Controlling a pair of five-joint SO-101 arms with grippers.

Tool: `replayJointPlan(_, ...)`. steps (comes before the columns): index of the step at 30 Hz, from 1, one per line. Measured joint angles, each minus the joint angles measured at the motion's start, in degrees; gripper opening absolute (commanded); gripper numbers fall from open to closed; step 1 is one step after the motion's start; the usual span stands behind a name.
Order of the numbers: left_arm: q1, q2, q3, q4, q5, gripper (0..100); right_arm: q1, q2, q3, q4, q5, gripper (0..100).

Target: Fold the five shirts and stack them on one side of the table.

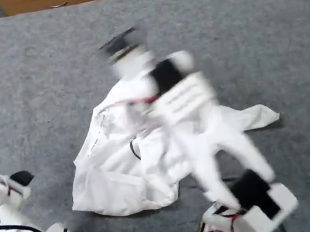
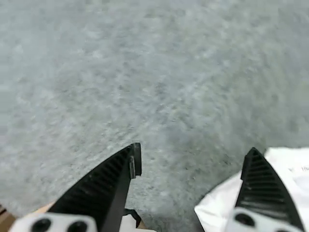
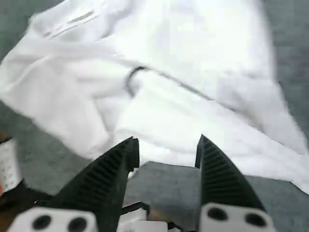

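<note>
Judging step as flattening: white shirt (image 1: 117, 176) crumpled on grey table (image 1: 30, 83). Right gripper (image 3: 167, 145) above its middle, left gripper (image 2: 194, 151) beside, both with jaws apart. Next I pinch the shirt's edge.

High view looks steeply down over the grey table (image 1: 30, 83). Both wrist views face down, close above it; all apparently share the white shirt (image 1: 117, 176).
</note>
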Motion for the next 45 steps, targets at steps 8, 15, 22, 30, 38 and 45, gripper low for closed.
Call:
replayJointPlan(8,-10.4,0.0,0.0,-2.2,0.0,33,-11.9,20.0,-10.7,-0.8,-3.0,19.0)
replayJointPlan(15,-11.7,0.0,1.1,-6.2,0.0,33,-0.7,33.1,-27.2,0.4,1.4,19.0)
replayJointPlan(22,-0.3,0.0,1.1,-6.2,0.0,33,16.1,36.0,-35.8,0.4,5.4,19.0)
replayJointPlan(30,4.3,0.0,1.1,-6.2,1.9,33,13.7,36.2,-36.0,0.4,5.5,19.1)
replayJointPlan(38,-2.0,0.0,3.5,-5.7,2.1,33,-4.0,36.2,-27.6,0.5,1.4,19.1)
replayJointPlan(45,-4.2,0.0,4.4,-5.7,2.1,33,-6.2,38.5,-23.8,-6.3,-1.1,18.9)
